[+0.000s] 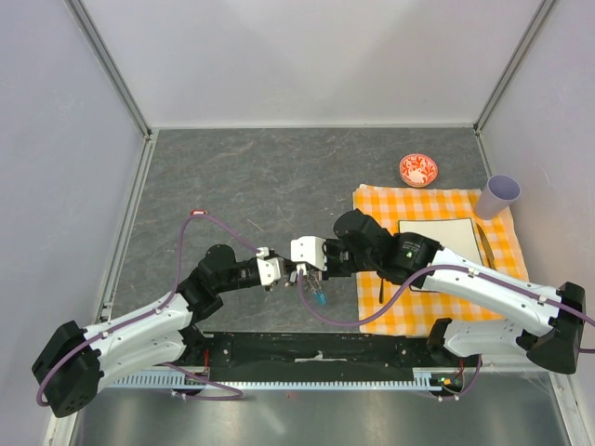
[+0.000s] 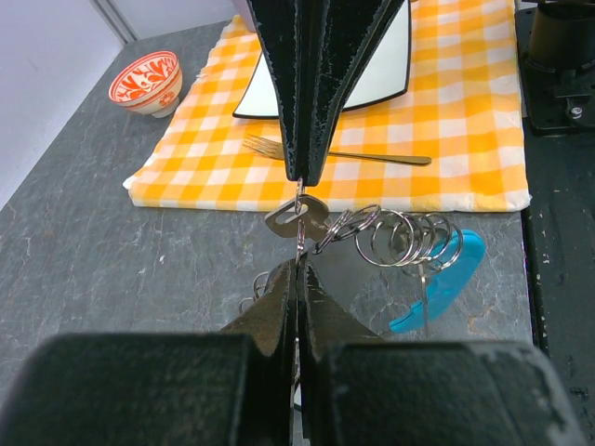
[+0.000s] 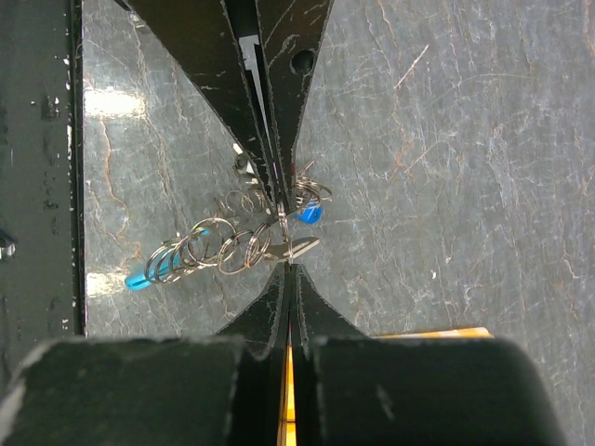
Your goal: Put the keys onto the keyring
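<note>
In the top view, the left gripper [image 1: 284, 275] and the right gripper [image 1: 309, 271] are seen tip to tip just off the left edge of the orange-and-white checked cloth [image 1: 465, 297]. The keyring [image 1: 319, 295], a chain of thin grey metal rings with a curved cyan strap, is hung beneath them on that same side of the cloth. A small red-and-white patterned bowl [image 1: 418, 170] is set just beyond the cloth's far edge.

In the left wrist view, the left gripper's jaws are shown pressed together on one thin ring of the keyring. The right gripper's jaws are clamped on the same ring from the opposite side. A small silver key [image 2: 296, 219] is seen at that ring between the two tips. A slim metal fork [image 2: 335, 153] is laid on the cloth behind.

In the right wrist view, a blue-headed key [image 3: 310, 214] is seen beside the left gripper's tips, well clear of the cloth's corner.
</note>
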Tool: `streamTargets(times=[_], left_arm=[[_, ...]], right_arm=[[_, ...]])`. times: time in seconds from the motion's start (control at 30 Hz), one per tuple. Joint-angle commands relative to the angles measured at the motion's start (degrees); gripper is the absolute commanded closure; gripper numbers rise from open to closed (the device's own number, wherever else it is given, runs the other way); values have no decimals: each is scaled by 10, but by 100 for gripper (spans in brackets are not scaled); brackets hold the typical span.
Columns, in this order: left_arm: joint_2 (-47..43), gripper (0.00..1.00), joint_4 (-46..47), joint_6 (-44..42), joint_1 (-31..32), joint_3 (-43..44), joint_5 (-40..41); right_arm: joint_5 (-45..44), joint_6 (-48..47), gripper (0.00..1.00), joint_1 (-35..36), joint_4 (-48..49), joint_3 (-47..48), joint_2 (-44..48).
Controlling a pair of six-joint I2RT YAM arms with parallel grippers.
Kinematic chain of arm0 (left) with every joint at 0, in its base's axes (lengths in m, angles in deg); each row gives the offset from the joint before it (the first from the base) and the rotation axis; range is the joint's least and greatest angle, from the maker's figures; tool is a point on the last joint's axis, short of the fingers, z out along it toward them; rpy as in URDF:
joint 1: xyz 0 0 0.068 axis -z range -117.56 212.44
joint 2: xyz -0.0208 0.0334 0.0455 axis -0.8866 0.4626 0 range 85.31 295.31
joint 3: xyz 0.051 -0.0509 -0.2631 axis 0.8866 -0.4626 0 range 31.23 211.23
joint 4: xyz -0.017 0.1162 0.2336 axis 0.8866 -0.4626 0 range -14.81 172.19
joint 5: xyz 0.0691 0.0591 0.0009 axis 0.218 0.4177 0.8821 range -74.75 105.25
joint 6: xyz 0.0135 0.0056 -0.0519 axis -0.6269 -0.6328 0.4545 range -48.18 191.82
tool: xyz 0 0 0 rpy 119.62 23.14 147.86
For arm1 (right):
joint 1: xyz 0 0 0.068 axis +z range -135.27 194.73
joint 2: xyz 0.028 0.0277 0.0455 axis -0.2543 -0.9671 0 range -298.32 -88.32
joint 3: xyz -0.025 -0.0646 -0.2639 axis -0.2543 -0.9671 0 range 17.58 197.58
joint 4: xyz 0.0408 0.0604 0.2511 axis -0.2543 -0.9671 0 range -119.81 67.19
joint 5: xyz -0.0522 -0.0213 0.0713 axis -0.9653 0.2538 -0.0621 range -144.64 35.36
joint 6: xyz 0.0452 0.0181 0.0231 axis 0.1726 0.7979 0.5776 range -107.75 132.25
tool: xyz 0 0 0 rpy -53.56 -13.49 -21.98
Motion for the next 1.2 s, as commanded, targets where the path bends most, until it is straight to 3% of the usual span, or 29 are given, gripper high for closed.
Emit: streamTargets(times=[0.0, 1.17], left_arm=[[-4, 98, 40, -7, -2, 23, -11], [-7, 98, 45, 1, -2, 26, -32]], right_arm=[[16, 2, 100, -2, 19, 27, 5], [23, 4, 100, -2, 21, 22, -18]])
